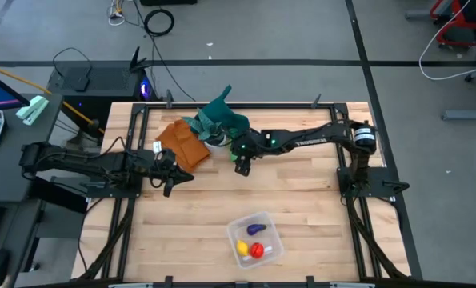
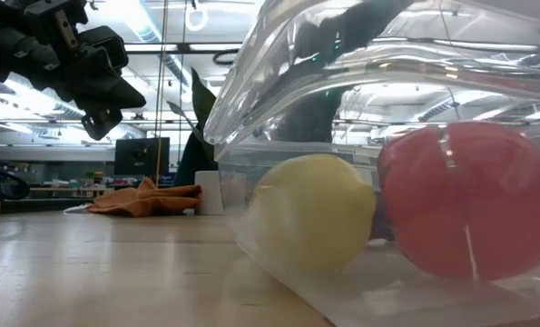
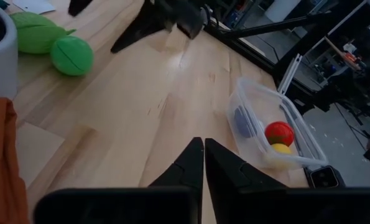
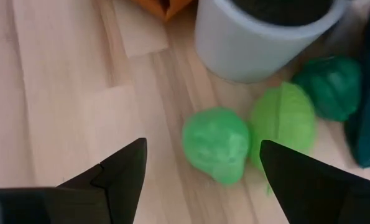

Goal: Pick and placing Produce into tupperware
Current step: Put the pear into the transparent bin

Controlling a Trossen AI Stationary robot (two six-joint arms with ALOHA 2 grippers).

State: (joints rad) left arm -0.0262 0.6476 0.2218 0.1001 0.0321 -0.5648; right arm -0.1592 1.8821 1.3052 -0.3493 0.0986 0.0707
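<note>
The clear tupperware (image 1: 236,226) sits near the table's near edge and holds the yellow toy (image 1: 242,248), the red toy (image 1: 257,250) and the purple toy (image 1: 256,229). Three green toys (image 4: 217,144) (image 4: 283,117) lie on the wood beside the white pot (image 4: 259,37). My right gripper (image 4: 202,144) is open and hovers above them, with its fingers on either side of the nearest green toy and clear of it. My left gripper (image 3: 203,149) is shut and empty, at the table's left by the orange cloth (image 1: 186,146).
The white pot with teal leaves (image 1: 220,120) stands at the table's far side, the orange-brown cloth to its left. A dark green toy (image 4: 331,87) lies next to the lighter green toys. Bare wood (image 1: 302,200) spreads between the pot and the tupperware.
</note>
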